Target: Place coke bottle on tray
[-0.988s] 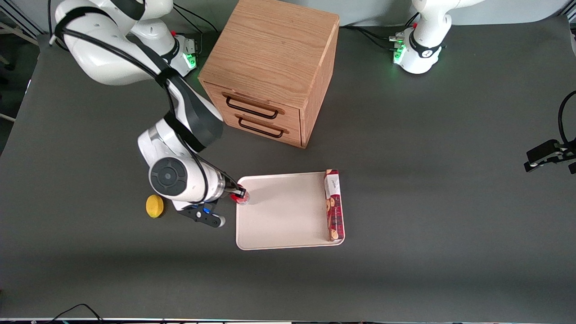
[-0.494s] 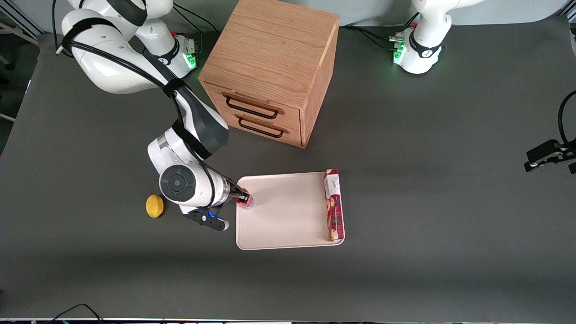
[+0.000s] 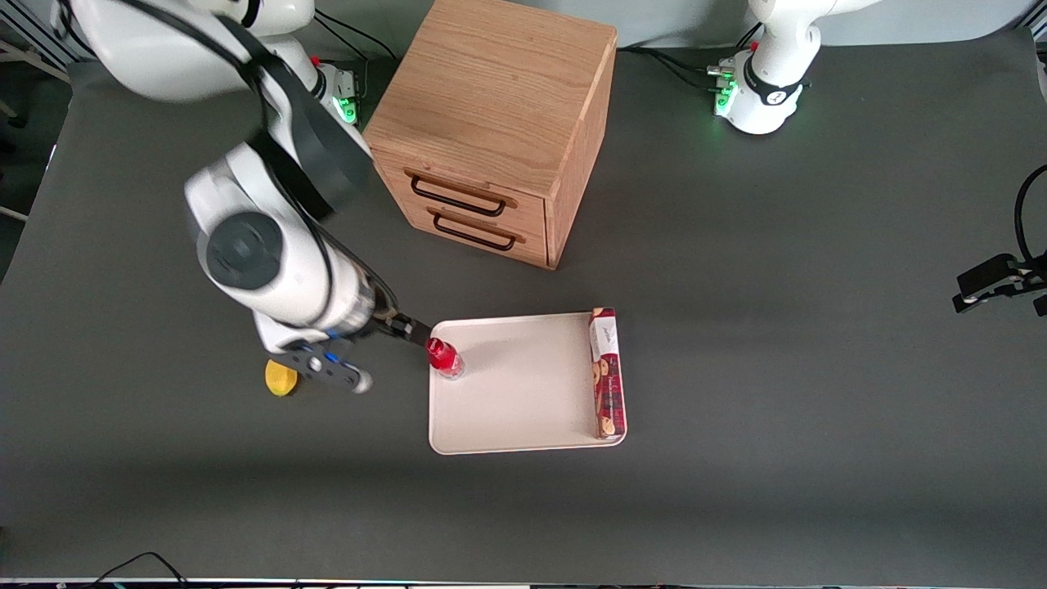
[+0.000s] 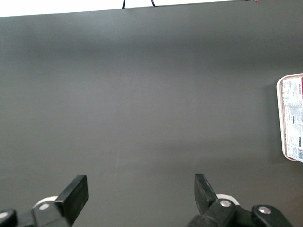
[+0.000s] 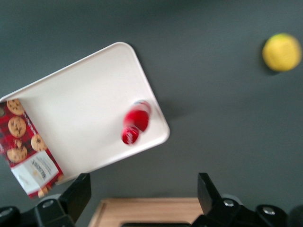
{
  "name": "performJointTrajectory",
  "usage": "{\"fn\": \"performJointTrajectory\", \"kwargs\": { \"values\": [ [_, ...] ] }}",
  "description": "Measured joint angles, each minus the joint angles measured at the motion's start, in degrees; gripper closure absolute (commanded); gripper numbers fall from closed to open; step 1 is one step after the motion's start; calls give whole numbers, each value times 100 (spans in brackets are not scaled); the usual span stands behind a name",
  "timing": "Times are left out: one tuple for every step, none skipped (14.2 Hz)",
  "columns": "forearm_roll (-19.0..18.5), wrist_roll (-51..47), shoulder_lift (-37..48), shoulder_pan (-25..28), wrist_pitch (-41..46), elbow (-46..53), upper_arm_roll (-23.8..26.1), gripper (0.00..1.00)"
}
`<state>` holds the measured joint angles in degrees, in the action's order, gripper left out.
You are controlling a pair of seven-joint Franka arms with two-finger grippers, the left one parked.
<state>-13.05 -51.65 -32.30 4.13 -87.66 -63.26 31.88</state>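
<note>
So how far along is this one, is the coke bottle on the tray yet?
Placement looks done: the coke bottle stands upright on the tray, close to the edge toward the working arm, with nothing gripping it. The gripper is open, raised above the table, apart from the bottle. The biscuit box lies along the tray's edge toward the parked arm. Likely all that's left is retreating the arm.

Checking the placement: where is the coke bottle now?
The coke bottle stands on the tray, at its edge toward the working arm; the open gripper hangs above, clear.
</note>
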Motion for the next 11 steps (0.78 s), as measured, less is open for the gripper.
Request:
{"fn": "performJointTrajectory", "kwargs": {
  "values": [
    [0,434,354,-93,423,8,0,0],
    [10,890,702,-216,922,8,-4,0],
    [64,1321,1043,-378,1383,7,-15,0],
    [177,1734,1360,-546,1762,-6,-79,0],
    [327,2183,1669,-659,2063,-52,-283,0],
    [527,2692,2001,-709,2247,-174,-660,0],
    [756,3156,2342,-727,2299,-415,-1120,0],
    [953,3515,2675,-742,2270,-758,-1560,0],
    [1078,3862,3022,-761,2154,-1213,-1957,0],
    [1135,4187,3372,-783,1924,-1759,-2254,0],
    [1154,4399,3717,-795,1618,-2368,-2455,0]
  ]
}}
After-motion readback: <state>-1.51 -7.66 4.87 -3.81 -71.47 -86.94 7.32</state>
